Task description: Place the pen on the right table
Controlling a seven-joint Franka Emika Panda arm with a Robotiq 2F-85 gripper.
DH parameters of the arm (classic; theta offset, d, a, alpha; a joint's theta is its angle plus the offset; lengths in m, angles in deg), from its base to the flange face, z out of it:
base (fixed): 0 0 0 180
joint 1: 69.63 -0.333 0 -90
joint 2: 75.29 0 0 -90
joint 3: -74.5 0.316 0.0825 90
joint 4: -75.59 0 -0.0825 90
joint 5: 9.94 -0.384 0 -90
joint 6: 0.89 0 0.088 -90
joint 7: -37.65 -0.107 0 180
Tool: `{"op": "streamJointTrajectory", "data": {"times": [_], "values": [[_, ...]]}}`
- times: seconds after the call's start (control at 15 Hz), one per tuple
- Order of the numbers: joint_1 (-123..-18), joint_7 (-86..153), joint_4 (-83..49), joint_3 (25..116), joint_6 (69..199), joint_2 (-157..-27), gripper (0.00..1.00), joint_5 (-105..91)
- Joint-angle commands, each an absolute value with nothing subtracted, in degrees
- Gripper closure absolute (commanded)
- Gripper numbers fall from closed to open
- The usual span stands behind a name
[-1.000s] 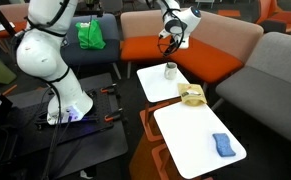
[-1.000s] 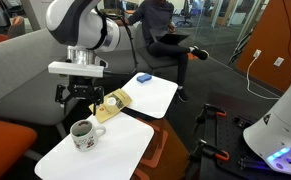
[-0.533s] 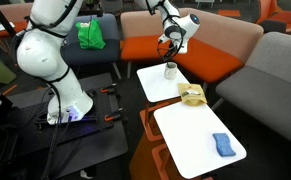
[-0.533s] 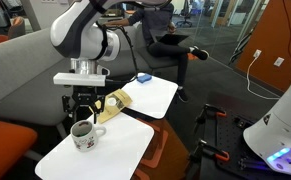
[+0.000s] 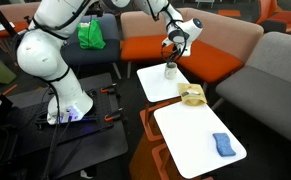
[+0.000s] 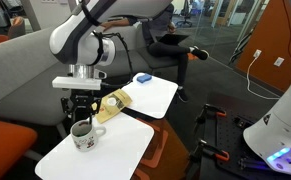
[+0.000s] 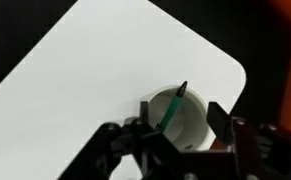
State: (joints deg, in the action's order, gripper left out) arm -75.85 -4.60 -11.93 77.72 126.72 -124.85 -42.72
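The pen (image 7: 171, 110) is a thin dark green stick standing slanted inside a small white cup (image 7: 190, 125). The cup (image 5: 170, 69) stands on the smaller white tabletop (image 5: 157, 88) and also shows in the other exterior view (image 6: 82, 134). My gripper (image 7: 181, 116) hangs right above the cup, partly open, with one finger on each side of it and nothing held. It shows in both exterior views (image 5: 171, 46) (image 6: 82, 108). The right table (image 5: 190, 140), the longer white top, shows in both exterior views (image 6: 157, 98).
A blue sponge-like block (image 5: 223, 145) lies on the longer table. A crumpled yellow bag (image 5: 192, 96) sits where the two tables meet. Orange and grey sofas (image 5: 150, 48) stand behind the tables. The robot base (image 5: 65, 100) is on a raised black plate nearby.
My gripper has come down a little closer to the cup and partly closed. The pen, cup and other objects have not moved.
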Motion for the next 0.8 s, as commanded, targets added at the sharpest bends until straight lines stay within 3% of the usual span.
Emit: {"op": "streamJointTrajectory", "data": {"times": [0.0,0.27,0.4,0.47,0.73], "values": [[-76.06,-7.84,-5.41,76.77,124.66,-129.23,0.40,-41.82],[-75.56,-9.23,-0.78,76.94,123.68,-132.72,0.68,-41.48],[-75.43,-9.62,0.93,77.11,123.34,-133.88,0.72,-41.30],[-75.45,-10.00,1.62,77.11,123.12,-134.36,0.67,-41.16],[-75.30,-10.49,3.79,77.36,121.81,-136.12,0.63,-40.94]]}}
